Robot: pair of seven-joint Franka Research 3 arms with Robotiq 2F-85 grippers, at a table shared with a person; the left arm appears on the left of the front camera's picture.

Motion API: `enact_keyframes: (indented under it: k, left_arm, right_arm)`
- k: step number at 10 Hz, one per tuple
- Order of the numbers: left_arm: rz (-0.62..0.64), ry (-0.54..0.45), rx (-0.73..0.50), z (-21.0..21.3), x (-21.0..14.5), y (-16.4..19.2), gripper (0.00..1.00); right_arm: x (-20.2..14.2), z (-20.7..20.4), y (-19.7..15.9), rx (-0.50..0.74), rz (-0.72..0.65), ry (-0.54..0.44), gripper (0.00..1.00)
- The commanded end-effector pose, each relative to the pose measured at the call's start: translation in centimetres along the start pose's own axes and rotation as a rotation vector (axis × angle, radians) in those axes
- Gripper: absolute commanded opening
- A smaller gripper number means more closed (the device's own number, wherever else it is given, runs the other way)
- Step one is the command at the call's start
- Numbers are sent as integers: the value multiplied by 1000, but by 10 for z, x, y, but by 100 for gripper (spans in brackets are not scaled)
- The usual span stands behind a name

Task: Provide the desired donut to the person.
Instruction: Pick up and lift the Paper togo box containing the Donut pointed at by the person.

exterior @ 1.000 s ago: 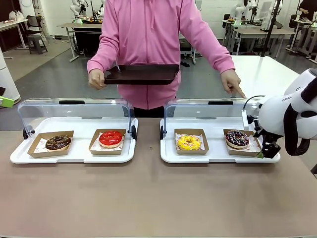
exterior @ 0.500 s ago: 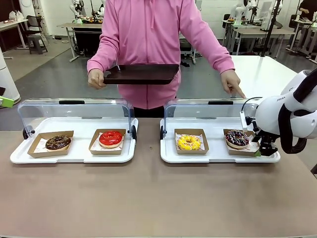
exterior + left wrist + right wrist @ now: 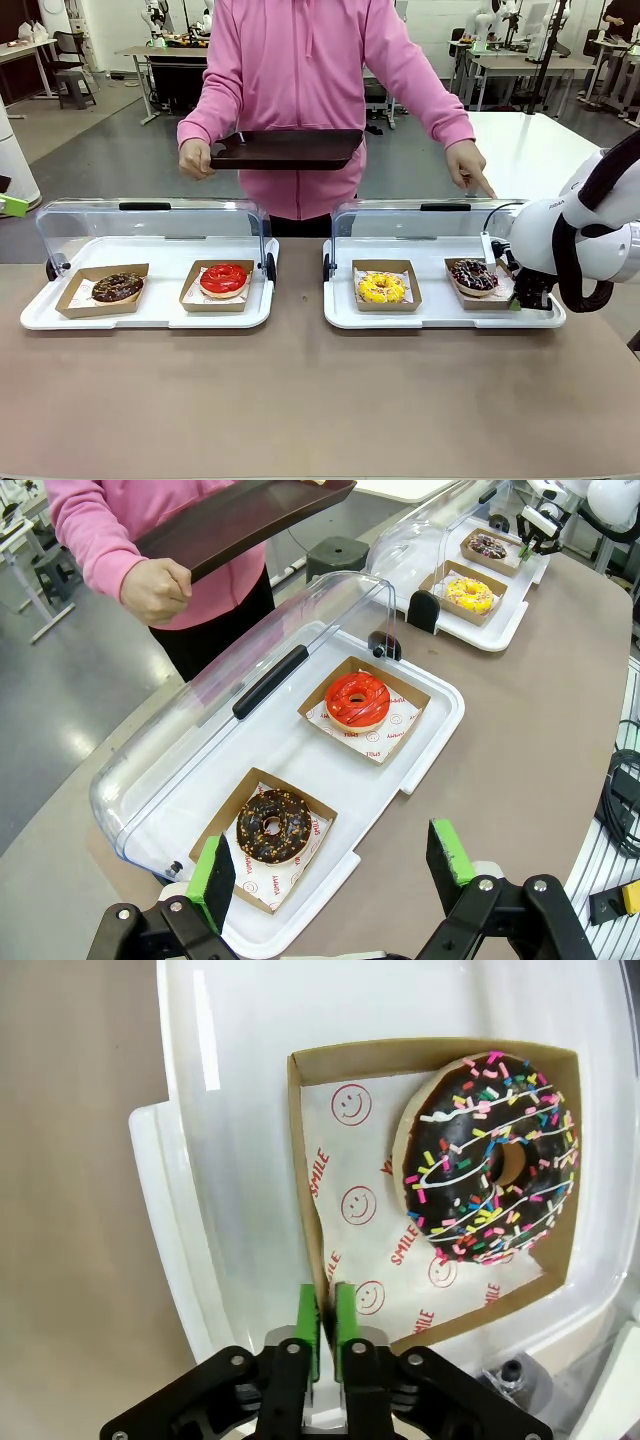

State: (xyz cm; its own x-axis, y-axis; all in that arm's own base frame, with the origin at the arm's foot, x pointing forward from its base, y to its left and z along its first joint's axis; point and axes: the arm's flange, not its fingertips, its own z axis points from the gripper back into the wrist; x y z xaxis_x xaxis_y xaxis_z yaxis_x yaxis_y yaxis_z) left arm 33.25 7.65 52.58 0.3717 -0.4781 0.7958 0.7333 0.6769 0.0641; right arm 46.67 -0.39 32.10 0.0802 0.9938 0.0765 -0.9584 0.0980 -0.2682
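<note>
Lab hall, rows of bg worktables [image 3: 520,60]

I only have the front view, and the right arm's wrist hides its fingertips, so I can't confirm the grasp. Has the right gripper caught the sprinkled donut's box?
Observer: Yes. In the right wrist view the right gripper is shut on the cardboard box, pinching one side wall near a corner.
Operator: Is it touching the donut?
Observer: No. The sprinkled donut sits against the opposite side, and bare smiley-print paper liner lies between it and the gripper.
Operator: And the left gripper?
Observer: The left gripper is open, above the table by the chocolate donut's end of the white tray.
</note>
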Motion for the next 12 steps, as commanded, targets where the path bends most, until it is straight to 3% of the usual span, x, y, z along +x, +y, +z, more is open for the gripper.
enact_keyframes:
  k: [1, 5, 7, 8, 10, 12]
  left_arm:
    - [-2, -11, -7, 0, 0, 1, 100]
    - [-2, -11, -7, 0, 0, 1, 100]
    - [-2, -11, -7, 0, 0, 1, 100]
    - [-2, -11, -7, 0, 0, 1, 100]
    - [-2, -11, -7, 0, 0, 1, 100]
    - [-2, -11, -7, 0, 0, 1, 100]
  right_arm:
    - [-5, 2, -3, 15, 37, -38, 0]
    - [-1, 60, 38, -44, 97, -52, 0]
    - [4, 111, 71, -65, 17, -79, 0]
    - [11, 146, 94, 5, 63, -126, 0]
    - [23, 215, 126, 159, 158, -86, 0]
    - [46, 269, 122, 129, 126, -62, 0]
